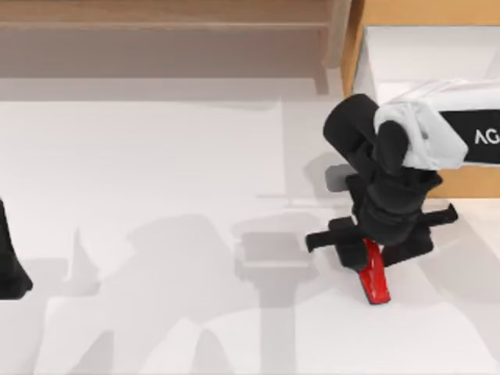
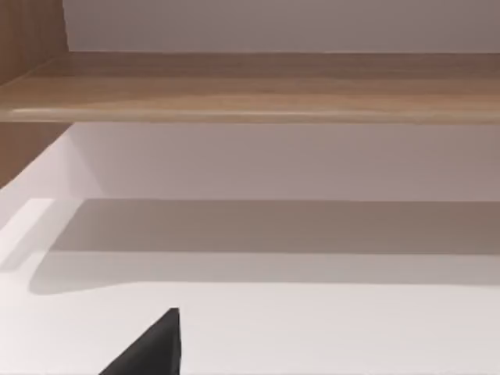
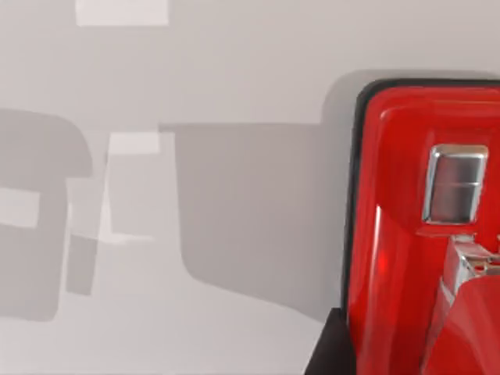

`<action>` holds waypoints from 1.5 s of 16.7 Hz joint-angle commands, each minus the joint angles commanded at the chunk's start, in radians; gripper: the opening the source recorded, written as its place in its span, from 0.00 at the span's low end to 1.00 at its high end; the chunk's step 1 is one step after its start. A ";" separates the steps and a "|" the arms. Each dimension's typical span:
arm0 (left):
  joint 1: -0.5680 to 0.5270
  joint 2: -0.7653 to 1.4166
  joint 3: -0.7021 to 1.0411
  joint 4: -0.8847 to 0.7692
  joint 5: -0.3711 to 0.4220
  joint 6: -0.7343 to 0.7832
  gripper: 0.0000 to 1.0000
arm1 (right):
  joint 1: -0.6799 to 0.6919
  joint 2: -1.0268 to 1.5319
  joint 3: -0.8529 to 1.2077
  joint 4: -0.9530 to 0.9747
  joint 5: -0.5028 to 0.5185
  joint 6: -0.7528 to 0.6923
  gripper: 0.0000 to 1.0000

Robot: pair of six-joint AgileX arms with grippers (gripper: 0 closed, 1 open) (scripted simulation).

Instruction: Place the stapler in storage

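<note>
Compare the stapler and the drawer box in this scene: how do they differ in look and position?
The stapler is small, glossy red and wedge-shaped; the drawer box is large, light-brown wood with a white interior. The stapler sits under the right gripper toward the table's front; the drawer box stands at the back right corner. Both are on the table's right side.

I am seeing bright, even lighting across the white table (image 1: 141, 156). Soft grey arm shadows are falling across its lower half (several overlapping, edges diffuse). The stapler (image 3: 406, 234) is showing glossy highlights. The shelf (image 2: 250, 86) is casting a broad shadow beneath.
</note>
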 joint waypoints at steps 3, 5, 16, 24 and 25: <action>0.000 0.000 0.000 0.000 0.000 0.000 1.00 | 0.000 0.000 0.000 0.000 0.000 0.000 0.00; 0.000 0.000 0.000 0.000 0.000 0.000 1.00 | 0.000 0.000 0.000 0.000 0.000 0.000 0.00; 0.000 0.000 0.000 0.000 0.000 0.000 1.00 | -0.003 -0.034 0.041 -0.079 0.000 0.000 0.00; 0.000 0.000 0.000 0.000 0.000 0.000 1.00 | 0.002 -0.073 0.085 -0.112 -0.006 -0.002 0.00; 0.000 0.000 0.000 0.000 0.000 0.000 1.00 | 0.005 -0.091 0.110 -0.116 -0.012 -0.003 0.00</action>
